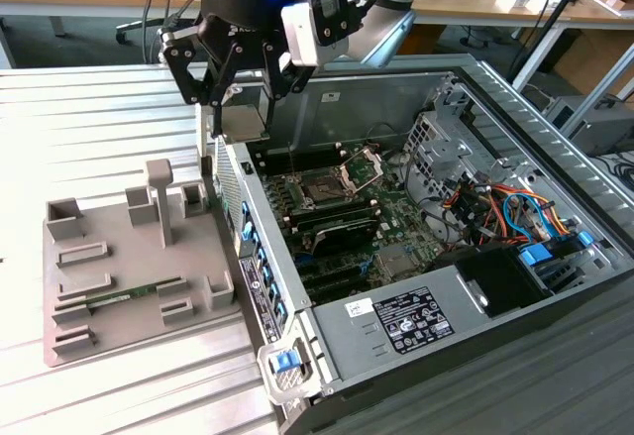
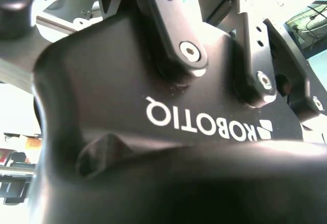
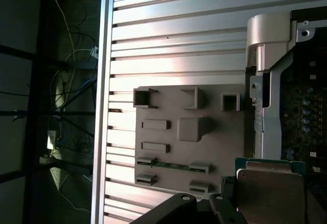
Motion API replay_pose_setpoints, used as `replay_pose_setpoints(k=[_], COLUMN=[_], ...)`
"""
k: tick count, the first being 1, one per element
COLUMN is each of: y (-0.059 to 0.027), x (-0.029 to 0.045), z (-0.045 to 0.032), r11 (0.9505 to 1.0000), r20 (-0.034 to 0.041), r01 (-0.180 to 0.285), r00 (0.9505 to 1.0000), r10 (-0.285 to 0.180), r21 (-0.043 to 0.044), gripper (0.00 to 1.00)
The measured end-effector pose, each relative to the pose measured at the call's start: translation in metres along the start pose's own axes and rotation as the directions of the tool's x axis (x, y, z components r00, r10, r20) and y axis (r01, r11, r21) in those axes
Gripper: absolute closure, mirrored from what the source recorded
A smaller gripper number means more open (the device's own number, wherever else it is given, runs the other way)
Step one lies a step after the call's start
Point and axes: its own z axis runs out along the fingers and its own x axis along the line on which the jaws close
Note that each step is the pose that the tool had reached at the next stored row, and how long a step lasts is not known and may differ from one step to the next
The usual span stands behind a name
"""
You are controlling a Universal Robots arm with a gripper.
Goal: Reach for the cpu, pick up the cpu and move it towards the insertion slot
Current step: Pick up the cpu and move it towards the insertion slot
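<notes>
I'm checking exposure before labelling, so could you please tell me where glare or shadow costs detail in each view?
Exterior view: the ribbed metal table glares white at the exterior view's left, the open grey computer case evenly lit. Second wrist view: the black pincer is backlit against blown-out white. First wrist view: sunlit table slats, but the pale silvery square cpu sits in shadow.

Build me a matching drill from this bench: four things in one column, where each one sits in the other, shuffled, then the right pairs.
1. cpu
2. insertion slot
3. memory stick
4. gray fixture

A. on the slatted table, at the exterior view's left of the computer case
B. held in the gripper, above the case's wall
C. in a groove of the gray fixture
D. on the motherboard inside the open case

Pairs: 1-B, 2-D, 3-C, 4-A.
</notes>
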Motion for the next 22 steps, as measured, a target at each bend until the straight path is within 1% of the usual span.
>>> replay_pose_setpoints(k=[9,22], y=[-0.0004,-0.0007], x=[-0.0074,-0.0122], z=[0.0000,0.0000], r11=[1.0000,1.0000], r20=[0.0000,0.0000], r01=[0.000,0.000], r00=[1.0000,1.0000], r10=[0.000,0.000], r21=[0.0000,0.0000], gripper=[0.45,0.45])
